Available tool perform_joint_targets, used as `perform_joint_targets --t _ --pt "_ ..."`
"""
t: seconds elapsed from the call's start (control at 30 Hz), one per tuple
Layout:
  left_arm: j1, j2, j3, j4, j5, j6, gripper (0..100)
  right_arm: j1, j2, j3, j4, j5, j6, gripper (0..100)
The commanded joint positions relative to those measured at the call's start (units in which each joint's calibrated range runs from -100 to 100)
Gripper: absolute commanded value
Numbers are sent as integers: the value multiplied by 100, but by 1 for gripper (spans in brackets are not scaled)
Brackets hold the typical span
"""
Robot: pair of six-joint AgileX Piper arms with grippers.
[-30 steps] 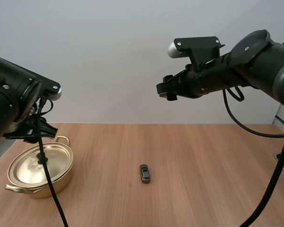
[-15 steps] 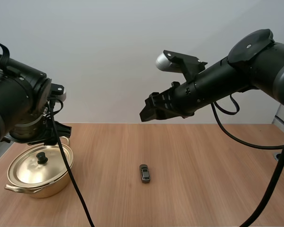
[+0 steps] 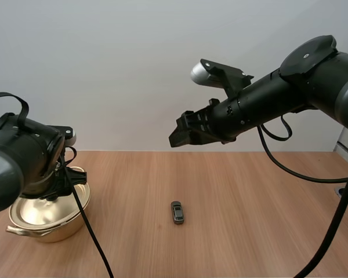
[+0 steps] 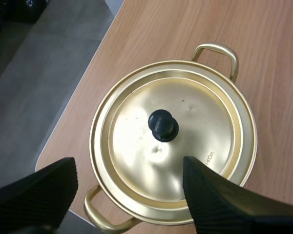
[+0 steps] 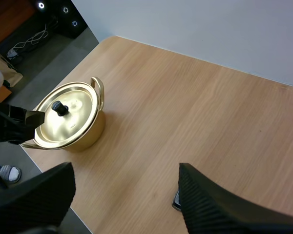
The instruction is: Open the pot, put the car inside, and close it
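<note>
The high view looks forward and down over the table (image 3: 249, 185) from behind. The left wrist view sits close above the pot (image 4: 98, 146) (facing straight down); the right wrist view shares that pot, slantwise, from farther off.

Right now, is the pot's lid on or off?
On. The lid sits flush in the pot rim, its black knob centred.
</note>
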Motion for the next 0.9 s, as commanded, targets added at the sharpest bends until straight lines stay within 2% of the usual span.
perform_joint_targets --t 0.0,0.4,0.8,0.87 --pt "17 132 3 -2 -522 13 100 -3 2 -8 2 11 -7 100" --pt "26 1541 3 92 -1101 13 100 -3 2 -8 2 11 16 100" --pt "35 1649 -191 358 -1611 -20 100 -3 2 -8 2 11 16 100" --pt "111 1649 -197 382 -1745 -20 100 -3 2 -8 2 11 16 100"
